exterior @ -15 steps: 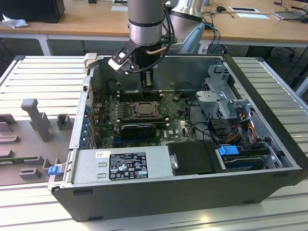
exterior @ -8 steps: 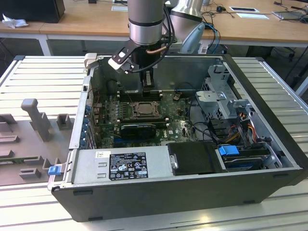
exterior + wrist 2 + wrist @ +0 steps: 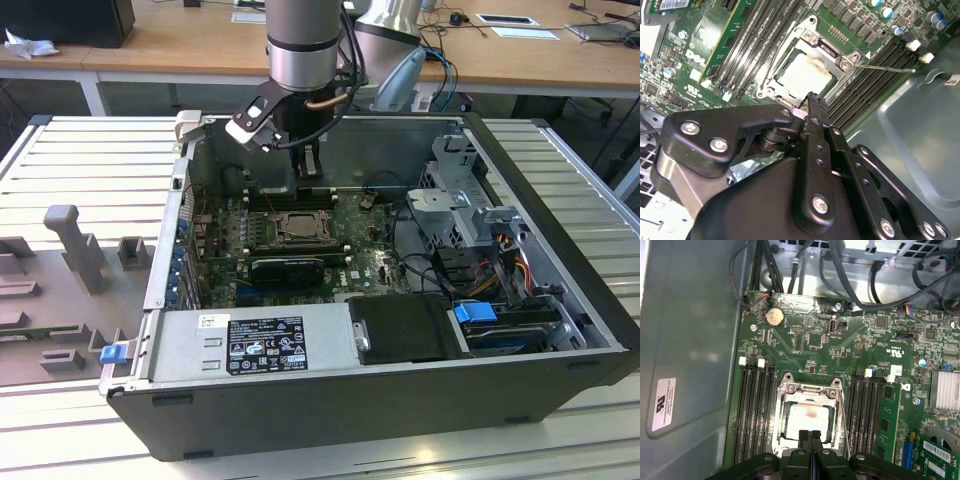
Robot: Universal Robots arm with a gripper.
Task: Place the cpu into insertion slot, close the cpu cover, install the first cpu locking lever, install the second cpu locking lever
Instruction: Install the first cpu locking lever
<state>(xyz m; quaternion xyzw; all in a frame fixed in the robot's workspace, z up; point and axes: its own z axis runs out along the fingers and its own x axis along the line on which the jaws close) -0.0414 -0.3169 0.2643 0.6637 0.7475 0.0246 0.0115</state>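
Just above the cpu (image 3: pixel 807 419), fingers (image 3: pixel 804 440) together; ribbed grey table (image 3: pixel 80 150) under the case (image 3: pixel 400 400); wooden desks (image 3: pixel 180 40) behind.

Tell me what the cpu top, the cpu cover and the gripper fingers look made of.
cpu: pale matte metal, going by its dull sheen; faintly stained.
cpu cover: bare silvery sheet metal, with bright glints along its edges.
Gripper fingers: matte black, perhaps coated metal or hard plastic; the look leaves it open.
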